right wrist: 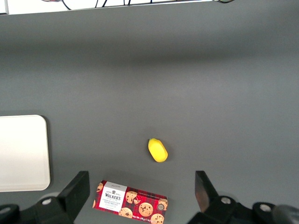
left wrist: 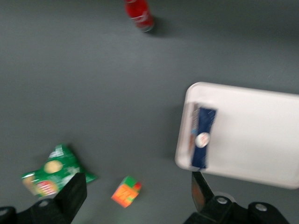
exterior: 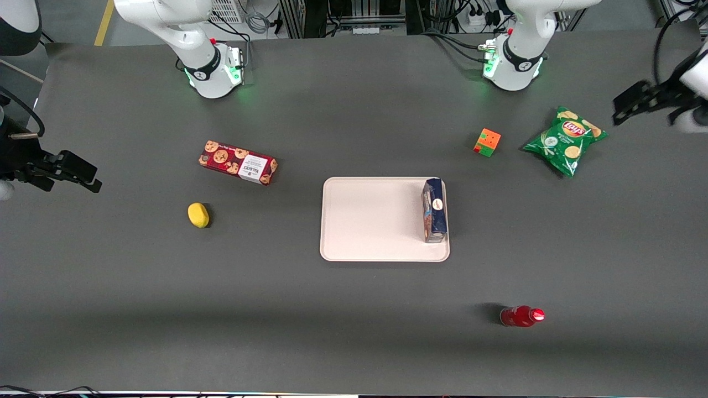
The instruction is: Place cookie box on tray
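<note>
The working arm is pulled up high at its own end of the table, above the green chip bag (exterior: 564,141). Its gripper (left wrist: 138,196) is spread wide and holds nothing. The tray (exterior: 370,221) lies flat on the table. The cookie box (exterior: 435,210) stands on its edge inside the tray, along the rim nearest the chip bag

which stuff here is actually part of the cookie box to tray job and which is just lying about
Part of the job:
cookie box, standing on the tray along one short edge
tray
gripper, open, raised above the working arm's end of the table, holding nothing

Just lying about:
red cookie box
lemon
puzzle cube
chip bag
red bottle
</note>
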